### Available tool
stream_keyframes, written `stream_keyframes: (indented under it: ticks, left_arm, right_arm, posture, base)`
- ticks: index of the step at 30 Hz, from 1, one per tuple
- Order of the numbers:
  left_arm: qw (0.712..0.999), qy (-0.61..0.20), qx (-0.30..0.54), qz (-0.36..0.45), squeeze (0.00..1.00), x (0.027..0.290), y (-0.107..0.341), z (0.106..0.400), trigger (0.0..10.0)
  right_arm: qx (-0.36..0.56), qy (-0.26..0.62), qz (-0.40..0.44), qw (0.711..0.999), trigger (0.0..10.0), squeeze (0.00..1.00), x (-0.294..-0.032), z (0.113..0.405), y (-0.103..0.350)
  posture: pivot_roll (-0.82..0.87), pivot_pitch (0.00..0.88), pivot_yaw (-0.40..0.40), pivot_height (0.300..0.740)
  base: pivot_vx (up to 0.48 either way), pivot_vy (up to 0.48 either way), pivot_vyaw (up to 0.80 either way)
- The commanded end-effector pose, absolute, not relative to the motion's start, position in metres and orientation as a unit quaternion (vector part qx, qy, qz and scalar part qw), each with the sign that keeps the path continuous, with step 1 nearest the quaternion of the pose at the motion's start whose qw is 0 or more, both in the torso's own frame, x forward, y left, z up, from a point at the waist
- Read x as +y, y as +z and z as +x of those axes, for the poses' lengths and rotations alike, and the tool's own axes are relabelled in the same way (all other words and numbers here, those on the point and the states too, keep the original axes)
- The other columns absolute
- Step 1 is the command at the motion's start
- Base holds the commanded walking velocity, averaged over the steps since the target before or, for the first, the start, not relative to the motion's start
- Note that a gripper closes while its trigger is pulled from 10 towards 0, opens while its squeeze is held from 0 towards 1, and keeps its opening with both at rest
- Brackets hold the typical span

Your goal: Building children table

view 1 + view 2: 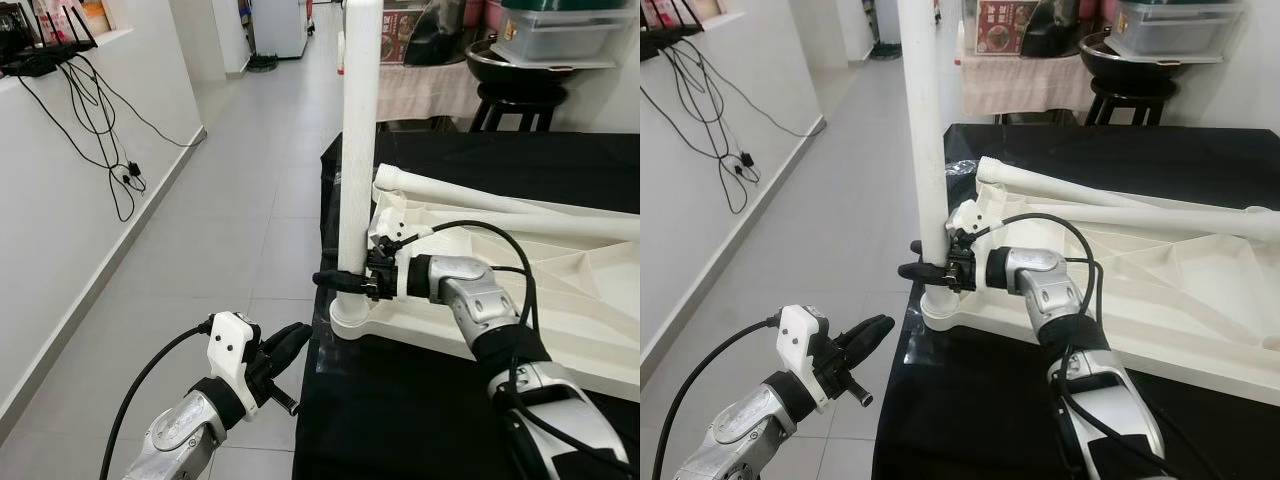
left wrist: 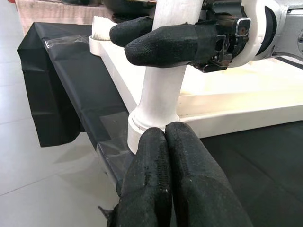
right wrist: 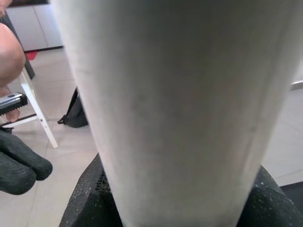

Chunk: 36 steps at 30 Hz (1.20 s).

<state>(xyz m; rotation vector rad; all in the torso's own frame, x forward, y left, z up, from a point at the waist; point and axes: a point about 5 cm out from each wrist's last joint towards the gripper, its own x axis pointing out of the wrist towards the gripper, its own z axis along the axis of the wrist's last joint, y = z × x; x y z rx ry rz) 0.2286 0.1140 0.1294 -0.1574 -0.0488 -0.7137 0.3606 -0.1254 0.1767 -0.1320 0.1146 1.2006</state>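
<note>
White table leg point(image 1: 358, 150): long axis vertical, standing upright w/ its foot in the corner socket point(image 1: 350, 316) of the upside-down white tabletop point(image 1: 560, 290), top end running out of frame above. Tabletop lies flat on a black-covered table point(image 1: 400, 400), at its left edge. 2 more white legs point(image 1: 500, 205) lie across the tabletop, roughly horizontal.

Right gripper point(image 1: 345, 281) is clamped round the upright leg just above the socket, 1 finger each side. Left gripper point(image 1: 288, 343) hangs low beside the table edge over the floor point(image 1: 230, 220), fingers pressed together, holding nothing, not touching the leg.

L wrist view adds the smooth collar at the leg's base & the right fingers point(image 2: 165, 45) wrapping the leg. R wrist view: leg surface smooth, matte, off-white, tapering slightly; also the left gripper's tips and part of a person beside a white stool.
</note>
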Motion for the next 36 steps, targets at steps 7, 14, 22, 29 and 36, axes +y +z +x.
stream_keyframes:
  ticks: [7, 14, 22, 29, 36]
  left_arm:
    - [0.935, -0.346, -0.026, -0.075, 0.0, 0.118, 0.13, 0.227, 10.0]
    - [0.936, -0.343, -0.027, -0.07, 0.0, 0.124, 0.131, 0.229, 10.0]
    - [0.937, -0.342, -0.024, -0.069, 0.0, 0.124, 0.13, 0.231, 10.0]
    - [0.939, -0.335, -0.026, -0.069, 0.0, 0.125, 0.13, 0.233, 10.0]
    - [0.937, -0.34, -0.025, -0.07, 0.0, 0.123, 0.13, 0.234, 10.0]
  right_arm:
    - [0.046, 0.45, -0.06, 0.89, 0.0, 0.0, -0.13, 0.346, 0.163]
    - [0.073, 0.199, 0.006, 0.977, 0.0, 0.0, -0.102, 0.297, 0.129]
    - [0.081, 0.219, -0.051, 0.971, 0.0, 0.0, -0.104, 0.309, 0.129]
    - [0.077, 0.267, -0.029, 0.96, 10.0, 1.0, -0.093, 0.302, 0.14]
    - [0.032, 0.437, -0.019, 0.899, 10.0, 0.31, -0.092, 0.311, 0.164]
  posture:
    - [-0.01, 0.031, 0.008, 0.74]
    - [-0.04, 0.029, 0.049, 0.74]
    - [-0.01, 0.022, 0.033, 0.74]
    - [-0.01, 0.017, 0.034, 0.74]
    - [0.0, 0.011, 0.025, 0.74]
  base:
    - [0.0, 0.0, 0.0]
    - [0.0, 0.0, 0.0]
    - [0.0, 0.0, 0.0]
    - [0.0, 0.0, 0.0]
    - [0.0, 0.0, 0.0]
